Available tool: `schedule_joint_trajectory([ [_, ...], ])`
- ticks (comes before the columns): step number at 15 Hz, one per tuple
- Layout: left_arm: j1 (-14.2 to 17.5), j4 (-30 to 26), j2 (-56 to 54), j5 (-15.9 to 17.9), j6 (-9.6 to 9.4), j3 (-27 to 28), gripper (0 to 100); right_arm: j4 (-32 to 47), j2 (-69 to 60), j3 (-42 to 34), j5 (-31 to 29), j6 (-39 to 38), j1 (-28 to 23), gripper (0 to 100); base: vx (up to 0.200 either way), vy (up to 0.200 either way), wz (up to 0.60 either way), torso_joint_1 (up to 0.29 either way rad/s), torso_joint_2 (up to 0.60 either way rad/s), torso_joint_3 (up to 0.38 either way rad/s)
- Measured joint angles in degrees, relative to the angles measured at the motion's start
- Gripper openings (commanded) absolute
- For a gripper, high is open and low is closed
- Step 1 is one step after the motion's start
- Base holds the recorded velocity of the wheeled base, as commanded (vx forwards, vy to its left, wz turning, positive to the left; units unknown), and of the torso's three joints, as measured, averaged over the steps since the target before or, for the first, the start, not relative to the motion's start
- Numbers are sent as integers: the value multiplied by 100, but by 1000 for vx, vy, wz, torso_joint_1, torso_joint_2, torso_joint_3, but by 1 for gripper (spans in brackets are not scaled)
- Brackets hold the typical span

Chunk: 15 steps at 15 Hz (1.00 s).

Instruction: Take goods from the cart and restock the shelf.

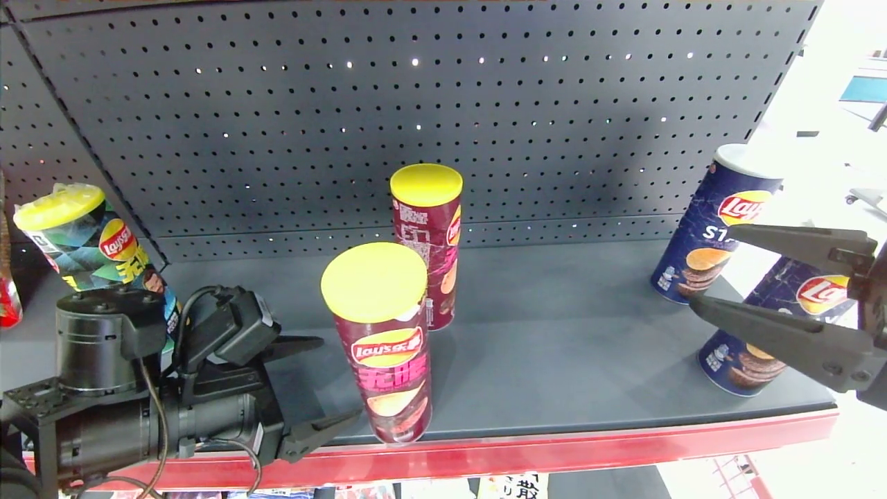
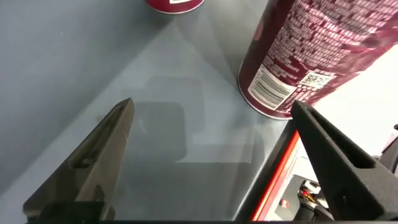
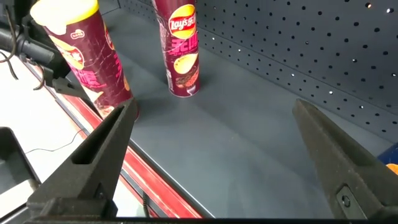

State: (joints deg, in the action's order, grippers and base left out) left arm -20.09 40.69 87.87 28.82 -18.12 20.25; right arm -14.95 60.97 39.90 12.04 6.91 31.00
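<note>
Left gripper (image 1: 339, 378) gapes empty beside maroon crisp can (image 1: 384, 346), shelf (image 1: 554, 346) front edge.
Right gripper (image 1: 710, 269), also wide, half-hides a blue can (image 1: 797, 298).

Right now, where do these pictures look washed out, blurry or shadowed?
Head view: glare washes out the right edge beside the rear blue can, and light dots shine through the pegboard. Left wrist view: the near maroon can is blurred; a shadow lies on the shelf.
</note>
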Motion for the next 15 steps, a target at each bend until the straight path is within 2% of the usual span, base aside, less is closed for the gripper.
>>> schedule_joint_trajectory([
  [3, 2, 17, 83, -13, -33, 67, 100, 1, 2, 9, -1, 0, 4, 100, 0, 0, 0, 0, 0, 0],
  [5, -2, 22, 195, -22, -183, 185, 100, 1, 2, 10, -1, 0, 2, 100, 0, 0, 0, 0, 0, 0],
  [6, -2, 28, 240, -22, -196, 233, 100, 1, 2, 12, -1, 0, 0, 100, 0, 0, 0, 0, 0, 0],
  [15, -90, 15, 343, 24, -196, 332, 100, 4, 48, 89, 5, 1, 0, 100, 0, 0, 0, 0, 0, 0],
])
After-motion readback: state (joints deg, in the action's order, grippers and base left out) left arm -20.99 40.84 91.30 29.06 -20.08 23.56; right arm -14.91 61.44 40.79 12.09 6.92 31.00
